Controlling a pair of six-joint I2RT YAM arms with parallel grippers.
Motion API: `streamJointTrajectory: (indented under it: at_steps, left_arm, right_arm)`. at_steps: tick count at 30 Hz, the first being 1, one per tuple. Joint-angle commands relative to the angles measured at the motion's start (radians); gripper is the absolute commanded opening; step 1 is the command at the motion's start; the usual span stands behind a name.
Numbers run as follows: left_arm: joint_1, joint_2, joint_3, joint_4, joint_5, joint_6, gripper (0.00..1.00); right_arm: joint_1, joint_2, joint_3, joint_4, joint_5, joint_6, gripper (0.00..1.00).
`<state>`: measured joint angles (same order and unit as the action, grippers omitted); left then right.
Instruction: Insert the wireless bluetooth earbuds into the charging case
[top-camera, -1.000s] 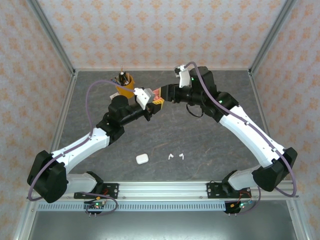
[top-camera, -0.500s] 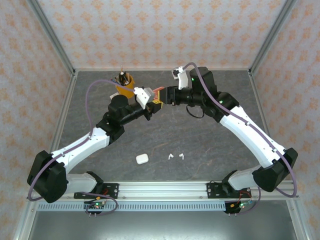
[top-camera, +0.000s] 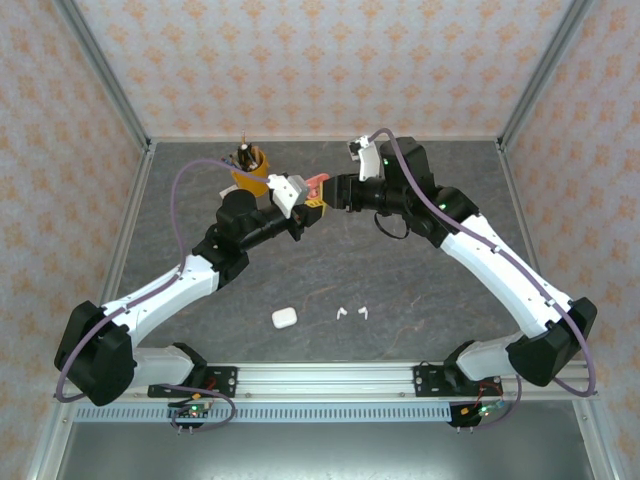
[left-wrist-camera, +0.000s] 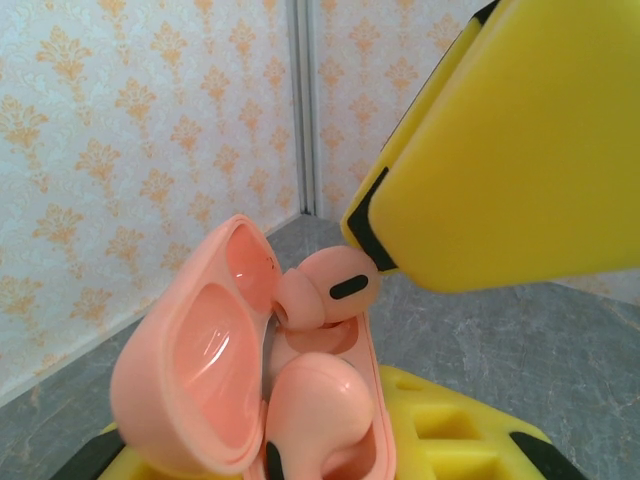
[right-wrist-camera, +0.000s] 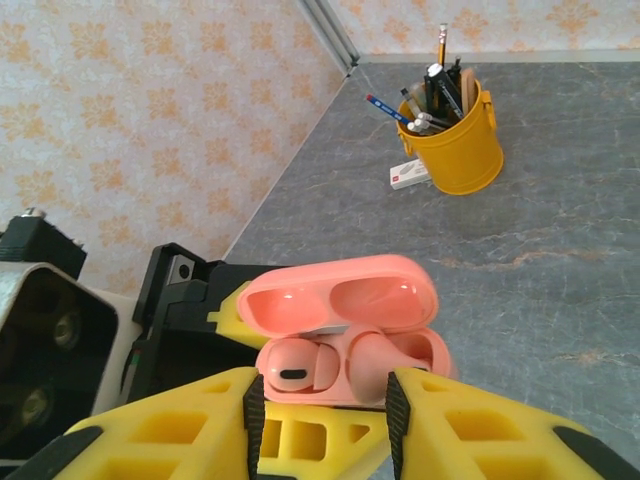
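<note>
My left claw (top-camera: 312, 207) clamps the open pink case (right-wrist-camera: 340, 300) at lower centre so my right claw (right-wrist-camera: 325, 392), half spread and seemingly empty, can seat the raised earbud (right-wrist-camera: 290, 365).

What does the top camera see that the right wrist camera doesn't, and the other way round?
Top camera: a white case and two white earbuds lying on the table.
Right wrist camera: the inside of the open pink case, with two pink earbuds in it.
Both: the yellow pen cup, a small white box beside it and the pink case, held by the left gripper.
</note>
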<state>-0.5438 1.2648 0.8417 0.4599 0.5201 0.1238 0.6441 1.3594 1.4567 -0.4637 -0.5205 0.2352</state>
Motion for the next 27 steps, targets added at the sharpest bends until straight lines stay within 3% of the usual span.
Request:
streamJointTrajectory:
  at_steps: [1, 16, 27]
  left_arm:
    - [-0.009, -0.015, 0.037, 0.034, 0.024, -0.001, 0.00]
    - [-0.009, -0.008, 0.032, 0.052, 0.031, -0.014, 0.00]
    - [-0.009, -0.006, 0.027, 0.059, 0.030, -0.013, 0.00]
  right_arm:
    - [-0.003, 0.026, 0.050, -0.010, 0.007, -0.010, 0.39]
    - [-0.003, 0.093, 0.111, -0.029, -0.002, -0.022, 0.39]
    - [-0.003, -0.045, 0.022, -0.032, 0.092, -0.027, 0.39]
